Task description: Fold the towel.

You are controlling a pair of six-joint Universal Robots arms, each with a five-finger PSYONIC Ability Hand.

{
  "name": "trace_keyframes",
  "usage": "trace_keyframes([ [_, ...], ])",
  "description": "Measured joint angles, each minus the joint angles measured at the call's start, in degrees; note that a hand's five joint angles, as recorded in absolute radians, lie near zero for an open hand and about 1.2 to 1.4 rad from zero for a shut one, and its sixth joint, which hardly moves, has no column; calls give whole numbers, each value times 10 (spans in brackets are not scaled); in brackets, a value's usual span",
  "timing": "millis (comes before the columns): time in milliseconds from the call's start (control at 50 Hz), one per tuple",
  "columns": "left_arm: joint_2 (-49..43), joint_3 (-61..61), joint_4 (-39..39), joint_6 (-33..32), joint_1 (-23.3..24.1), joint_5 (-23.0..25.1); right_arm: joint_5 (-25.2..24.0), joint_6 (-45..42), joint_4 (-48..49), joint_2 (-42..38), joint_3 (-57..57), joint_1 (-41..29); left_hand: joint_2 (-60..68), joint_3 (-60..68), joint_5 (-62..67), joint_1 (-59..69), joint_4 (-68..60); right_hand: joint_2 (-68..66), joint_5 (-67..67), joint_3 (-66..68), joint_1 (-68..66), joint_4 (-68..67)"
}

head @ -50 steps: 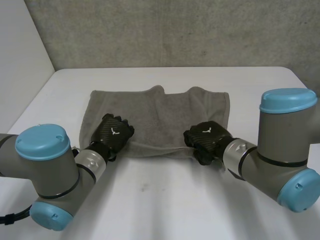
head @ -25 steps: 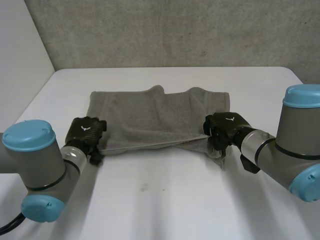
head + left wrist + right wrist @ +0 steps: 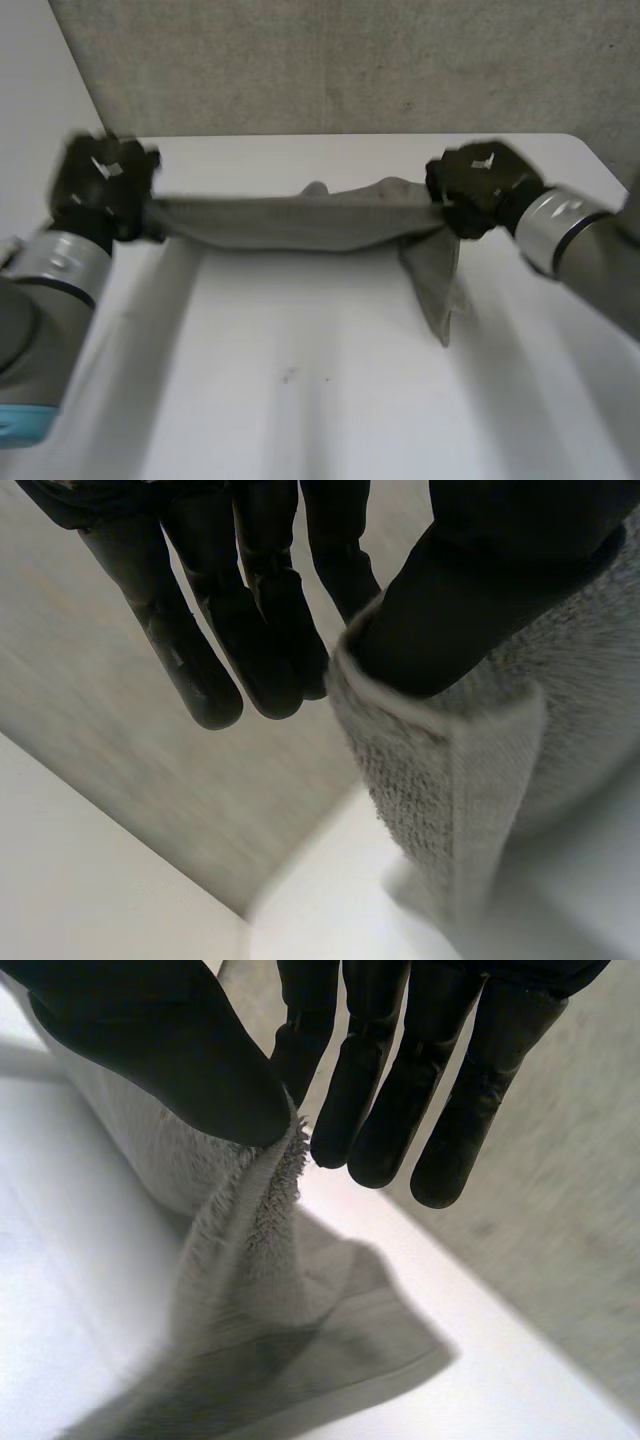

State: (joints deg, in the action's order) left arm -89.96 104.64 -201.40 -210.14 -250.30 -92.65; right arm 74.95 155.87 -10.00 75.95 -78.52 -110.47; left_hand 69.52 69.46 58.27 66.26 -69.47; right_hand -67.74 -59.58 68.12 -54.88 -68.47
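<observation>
- My left hand [image 3: 100, 185] is raised at the towel's [image 3: 300, 222] left end. Its thumb pinches that corner against the straight fingers, so only a thin bite of cloth is held.
- The towel hangs stretched between my two hands, lifted off the table [image 3: 330, 390]. Its lower part sags towards the tabletop.
- My right hand [image 3: 480, 185] is at the towel's right end, with the same grip: thumb pressing the hem against the fingers, which are otherwise straight.
- Below that hand a loose end of the towel droops onto the table.
- Risk, as I judge it: with so little cloth in each pinch, spreading my hands any wider could pull a corner free and drop that end.
- The drooping right end could also tuck under crookedly when I lay the towel down and spoil the fold line.
- Room: the table on the near side of the towel is bare, so there is plenty of space to lay it.
- Beyond the towel the grey wall [image 3: 350, 60] stands close. Each hand is out near a side edge of the table, so I would not move further outward.
</observation>
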Motion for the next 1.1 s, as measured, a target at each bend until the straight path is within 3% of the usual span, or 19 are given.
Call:
trace_keyframes([
  [80,60,-23,41,-1,-2,8,2,-63,-70,43,40,4,1,1,6,8,-2,0,0,0,0,0],
  [120,84,-49,104,-1,-4,19,3,-103,-135,68,71,11,2,2,9,15,-2,0,0,0,0,0],
  [240,82,-84,218,-1,-9,40,4,-147,-213,78,100,18,2,2,12,21,-2,0,0,0,0,0],
  [260,61,-97,269,-1,-11,50,6,-170,-239,65,106,17,2,2,12,21,-2,0,0,0,0,0],
  [300,38,-105,295,-1,-12,57,9,-187,-252,48,108,15,2,2,12,21,-2,0,0,0,0,0],
  [420,-57,-129,324,-6,-11,65,33,-219,-263,-28,112,-3,2,2,12,22,-2,0,0,0,0,0],
  [540,-201,-219,319,-38,-4,60,90,-228,-240,-165,170,-33,2,2,13,23,-3,0,0,0,0,0],
  [640,-275,-335,295,-52,6,56,116,-224,-172,-231,262,-40,2,2,13,23,-3,0,0,0,0,0],
  [720,-306,-456,237,-50,18,44,126,-221,-49,-254,358,-40,2,2,13,25,-3,0,0,0,0,0],
  [820,-295,-580,89,-4,30,0,117,-221,168,-214,403,-36,2,2,13,26,-3,0,0,0,0,0],
  [920,-270,-593,32,29,30,-21,100,-220,234,-182,385,-34,2,2,13,26,-3,0,0,0,0,0],
  [960,-242,-570,8,59,27,-33,66,-218,259,-147,347,-31,2,2,13,27,-3,0,0,0,0,0],
  [1100,-202,-412,28,75,16,-33,1,-219,162,-124,263,-25,2,2,13,27,-3,0,0,0,0,0],
])
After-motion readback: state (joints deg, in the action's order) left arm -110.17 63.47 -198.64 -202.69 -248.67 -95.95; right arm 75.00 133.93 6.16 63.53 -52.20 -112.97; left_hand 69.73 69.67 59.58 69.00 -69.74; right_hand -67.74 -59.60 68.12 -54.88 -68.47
